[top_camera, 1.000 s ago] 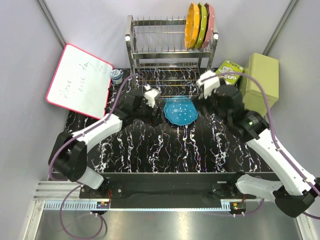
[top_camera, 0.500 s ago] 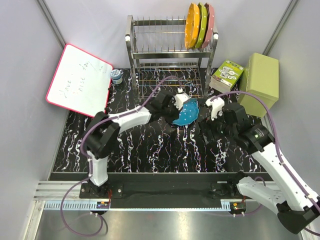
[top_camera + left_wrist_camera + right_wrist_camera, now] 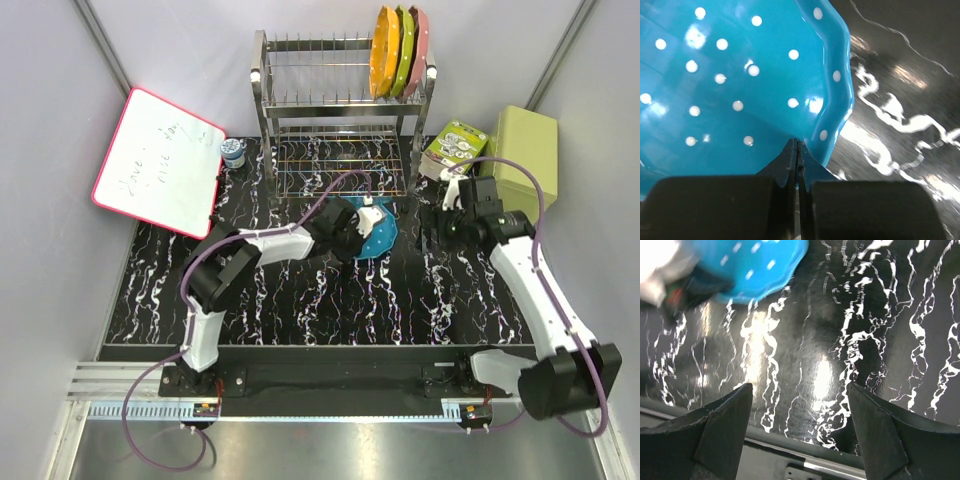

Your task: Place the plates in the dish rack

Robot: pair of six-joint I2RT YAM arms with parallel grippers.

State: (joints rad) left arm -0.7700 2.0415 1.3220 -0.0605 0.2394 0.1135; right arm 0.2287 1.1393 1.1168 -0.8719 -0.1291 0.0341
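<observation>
Left end effector (image 3: 798,146) is now shut and empty over the blue plate (image 3: 740,75), flat on the table.

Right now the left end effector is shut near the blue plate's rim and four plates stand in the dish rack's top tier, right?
Three, not four: the top external view shows orange plate, yellow-green plate and pink plate in the dish rack's top tier. The left end effector is indeed shut near the blue plate's rim.

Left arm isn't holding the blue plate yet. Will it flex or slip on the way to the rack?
Probably stiff: the blue plate shows no bend with the left gripper shut over it near its rim. Its glossy surface looks slippery, so it may pivot in a narrow edge grip.
</observation>
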